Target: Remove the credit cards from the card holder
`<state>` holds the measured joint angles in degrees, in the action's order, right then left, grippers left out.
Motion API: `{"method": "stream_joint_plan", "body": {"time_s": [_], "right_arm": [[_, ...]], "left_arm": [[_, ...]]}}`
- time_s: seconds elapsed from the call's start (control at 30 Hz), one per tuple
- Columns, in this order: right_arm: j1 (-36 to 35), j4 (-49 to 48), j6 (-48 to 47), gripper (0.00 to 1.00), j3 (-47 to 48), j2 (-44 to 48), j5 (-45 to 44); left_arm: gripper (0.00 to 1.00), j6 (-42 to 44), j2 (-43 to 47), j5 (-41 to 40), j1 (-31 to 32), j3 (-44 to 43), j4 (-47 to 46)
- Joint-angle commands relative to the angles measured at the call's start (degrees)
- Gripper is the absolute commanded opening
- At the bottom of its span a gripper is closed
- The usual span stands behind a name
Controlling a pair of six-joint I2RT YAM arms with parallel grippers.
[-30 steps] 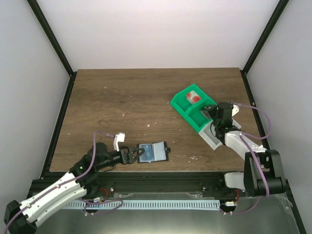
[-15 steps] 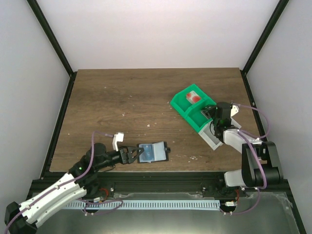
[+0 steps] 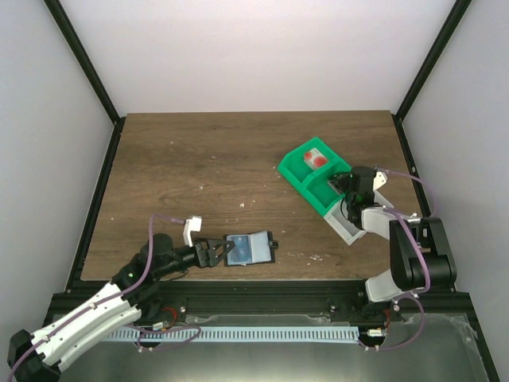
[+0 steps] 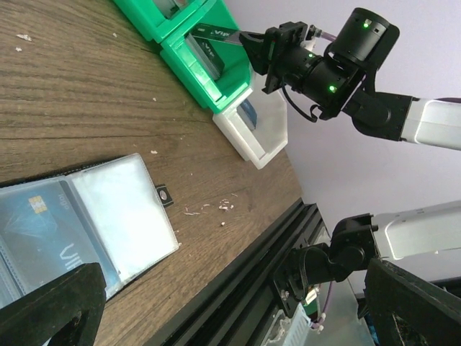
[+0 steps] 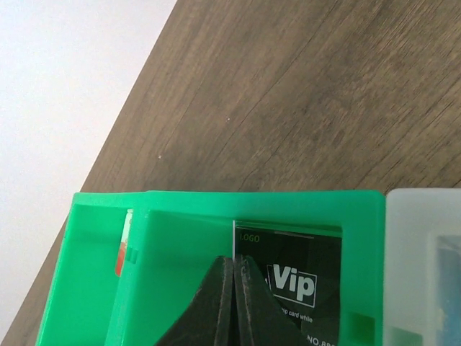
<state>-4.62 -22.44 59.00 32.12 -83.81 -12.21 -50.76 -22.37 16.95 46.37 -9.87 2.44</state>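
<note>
The dark plastic credit card (image 5: 302,280) hangs clamped in our closed right pincer (image 5: 235,263), dipping into the green plastic tray (image 5: 216,202). Letting go comes next, we judge. The black bifold card holder (image 3: 253,248) lies just ahead of our spread left pincer (image 3: 223,254).

The table (image 3: 207,175) is dark brown wood grain with pale flecks. Near its near edge the open card holder (image 3: 258,247) is pale blue-grey inside with a black rim, over a blue card (image 4: 50,234) with a gold chip. To the right, the bright green tray (image 5: 288,202) shows a black card (image 5: 295,267) lettered "Vip" in white and, in its far compartment, a white card (image 3: 316,158) with a red blotch, next to a translucent white tray (image 4: 248,140).
</note>
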Motion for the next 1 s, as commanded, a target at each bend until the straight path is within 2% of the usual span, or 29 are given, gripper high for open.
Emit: {"method": "stream_joint_plan", "body": {"time_s": [0.0,0.23,0.4,0.6,0.97], "right_arm": [[0.67,-1.33,-1.07,0.00,3.61,-2.35,-1.66],[0.67,0.30,-0.36,0.01,4.59,-3.47,-2.55],[0.68,5.54,0.83,0.07,7.22,-4.18,-3.77],[0.67,6.92,1.14,0.06,7.37,-4.26,-4.66],[0.69,18.08,-0.53,0.11,12.16,-0.65,-6.85]], "left_arm": [[1.00,0.74,0.23,-0.28,-0.39,-1.11,0.58],[1.00,0.75,0.57,-0.34,-0.35,-0.75,1.02],[1.00,0.75,0.75,-0.61,-0.48,-0.54,1.03],[1.00,0.65,0.65,-0.44,-0.46,-0.57,1.14],[1.00,0.15,1.10,-0.43,-0.57,-0.34,1.17]]}}
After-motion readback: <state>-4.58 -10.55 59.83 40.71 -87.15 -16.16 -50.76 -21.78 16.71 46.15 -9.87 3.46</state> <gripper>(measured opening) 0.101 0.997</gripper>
